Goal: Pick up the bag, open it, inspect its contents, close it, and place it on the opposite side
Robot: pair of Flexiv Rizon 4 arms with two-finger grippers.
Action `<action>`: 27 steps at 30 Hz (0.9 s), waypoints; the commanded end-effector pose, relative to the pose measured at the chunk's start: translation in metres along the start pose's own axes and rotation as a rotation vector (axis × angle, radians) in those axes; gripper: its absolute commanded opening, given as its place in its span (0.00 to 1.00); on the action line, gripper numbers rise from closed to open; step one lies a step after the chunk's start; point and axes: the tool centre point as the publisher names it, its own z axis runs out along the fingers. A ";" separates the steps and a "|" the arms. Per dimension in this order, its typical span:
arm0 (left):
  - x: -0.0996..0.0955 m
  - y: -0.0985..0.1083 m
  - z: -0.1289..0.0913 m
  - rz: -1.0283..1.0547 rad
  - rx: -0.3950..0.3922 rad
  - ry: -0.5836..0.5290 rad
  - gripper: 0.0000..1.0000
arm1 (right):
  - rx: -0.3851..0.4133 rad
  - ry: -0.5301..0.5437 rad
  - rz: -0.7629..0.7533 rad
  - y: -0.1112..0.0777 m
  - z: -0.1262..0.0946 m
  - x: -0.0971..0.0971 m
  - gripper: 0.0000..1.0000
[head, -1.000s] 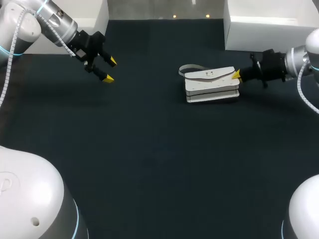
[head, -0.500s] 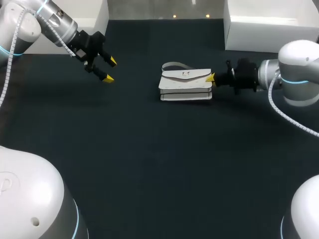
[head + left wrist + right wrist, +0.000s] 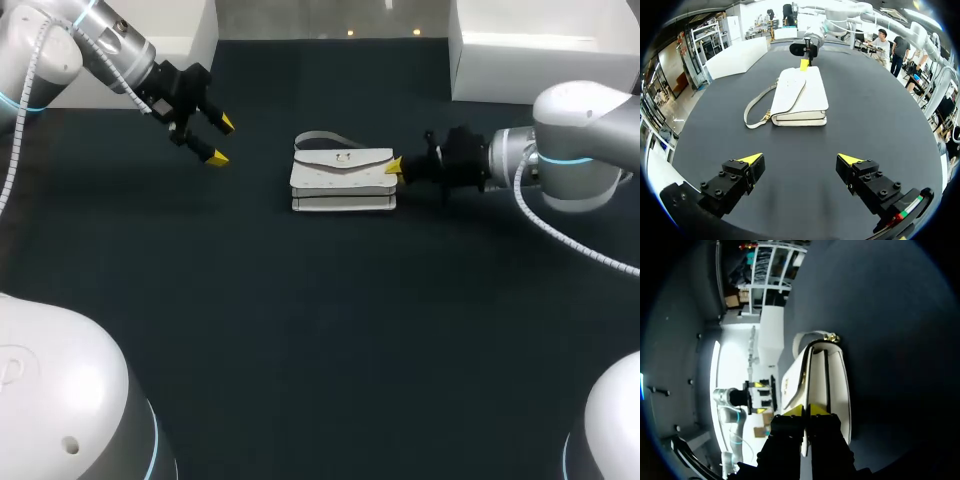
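Head view shows the white handbag [image 3: 343, 181] lying far on the table [image 3: 300, 320], near its middle, my right gripper [image 3: 393, 167] pinching its right end with narrow fingers, so I would open the right gripper and let go of the bag.
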 end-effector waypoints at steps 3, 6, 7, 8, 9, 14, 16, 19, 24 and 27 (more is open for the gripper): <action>0.000 0.001 0.001 0.001 0.002 -0.001 1.00 | 0.030 0.023 0.002 0.016 0.012 0.000 0.00; 0.000 0.001 0.001 0.001 0.002 -0.001 1.00 | 0.027 0.029 -0.004 0.017 0.013 0.004 0.00; 0.000 0.001 0.001 0.001 0.002 -0.001 1.00 | 0.027 0.032 -0.008 0.017 0.015 0.005 0.00; 0.000 0.001 0.001 0.001 0.002 -0.001 1.00 | 0.029 0.034 -0.010 0.016 0.016 0.005 0.00; 0.000 0.001 0.001 0.001 0.002 -0.001 1.00 | 0.031 0.035 -0.011 0.016 0.017 0.005 0.00; 0.000 0.001 0.001 0.001 0.002 -0.001 1.00 | 0.034 0.035 -0.007 0.015 0.020 0.004 0.00; 0.000 0.001 0.001 0.001 0.002 -0.001 1.00 | 0.036 0.034 -0.006 0.015 0.021 0.004 0.00; 0.000 0.001 0.001 0.001 0.002 -0.001 1.00 | 0.042 0.031 -0.006 0.014 0.024 0.004 0.02; 0.000 0.001 0.001 0.001 0.002 -0.001 1.00 | 0.047 0.028 -0.005 0.012 0.028 0.007 0.12; 0.000 0.001 0.001 0.001 0.002 -0.001 1.00 | 0.053 0.027 -0.007 0.011 0.031 0.007 0.16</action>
